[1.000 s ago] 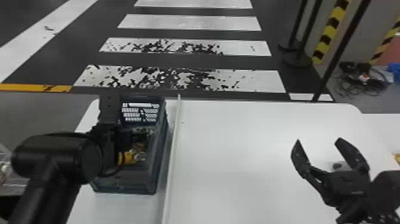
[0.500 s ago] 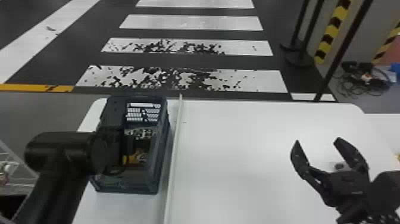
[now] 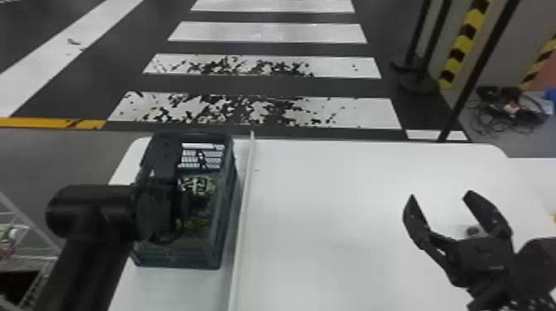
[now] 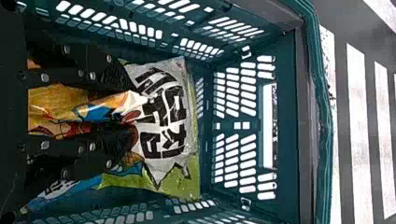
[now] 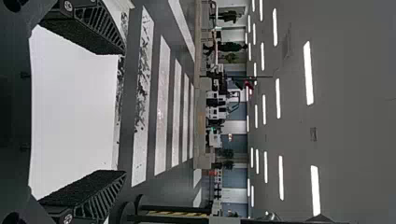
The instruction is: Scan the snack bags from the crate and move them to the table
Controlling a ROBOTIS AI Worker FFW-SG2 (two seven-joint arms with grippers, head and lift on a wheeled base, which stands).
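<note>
- Snack bags (image 4: 161, 112) sit in the crate (image 3: 178, 256), on the left side of the table (image 3: 331, 248).
- The left gripper (image 4: 133, 107) is down inside the crate. Its two fingers look closed in on an orange bag (image 4: 58, 105), one on each side. I cannot tell how tight they squeeze.
- I think the step now is picking up the first bag. Next, the arm should lift it straight up, past the crate's sides, and turn its code to be scanned. Then it can go down on the table.
- The orange bag's long way runs along the fingers. One end points to the crate's far wall, and the other to the wrist.
- Just by the fingertips, a white and green bag shows its big printed side. One straight edge is near the far wall. Part of it is hidden, so I cannot tell its long way.
- A white strip (image 3: 243, 206) lies right of the crate.
- Far to the right, the right gripper (image 3: 440, 194) is wide apart with nothing in it. A small dark thing (image 3: 471, 230) is near it.
</note>
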